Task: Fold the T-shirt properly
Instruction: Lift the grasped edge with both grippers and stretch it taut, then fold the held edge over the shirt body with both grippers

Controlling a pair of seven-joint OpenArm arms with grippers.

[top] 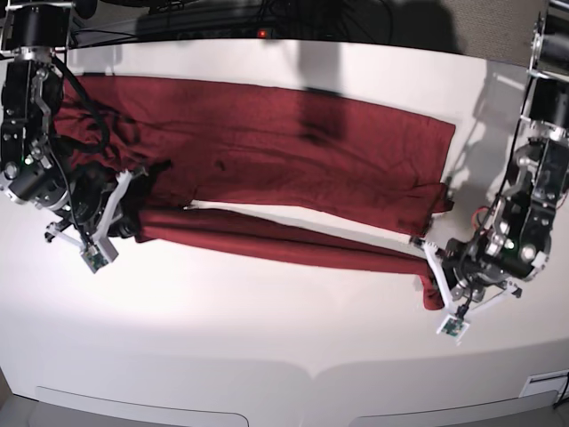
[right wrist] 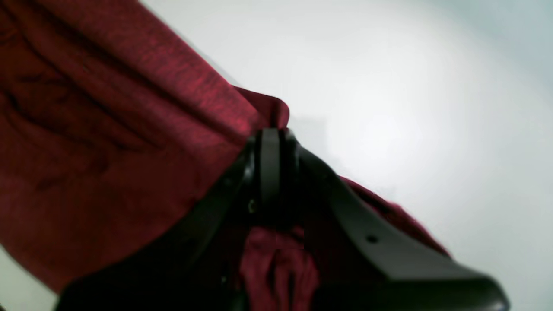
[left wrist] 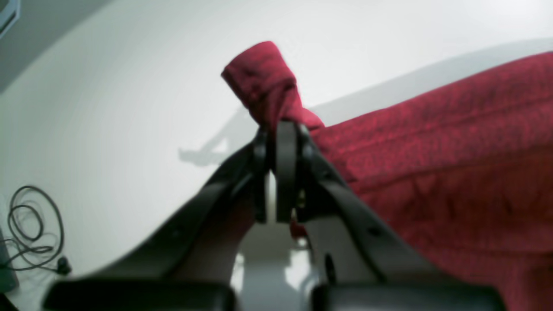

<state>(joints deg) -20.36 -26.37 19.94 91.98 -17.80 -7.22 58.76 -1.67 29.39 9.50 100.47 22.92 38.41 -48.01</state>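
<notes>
A: One T-shirt (top: 267,147), maroon, spread lengthwise across the far half of the desk (top: 267,356); we list its near edge lifted and stretched between both arms.

B: Left gripper (left wrist: 283,125) pinching a bunched cloth end near the desk's left edge; right gripper (right wrist: 270,131) pinching the other end near the right edge.

A: Both wrist views blurred. In the base view we cannot make out the fingertips; cloth hides them.

Both arms (top: 31,133) black-cased with cables; each hand (left wrist: 281,129) black, seemingly white-barred near the wrist camera.
</notes>
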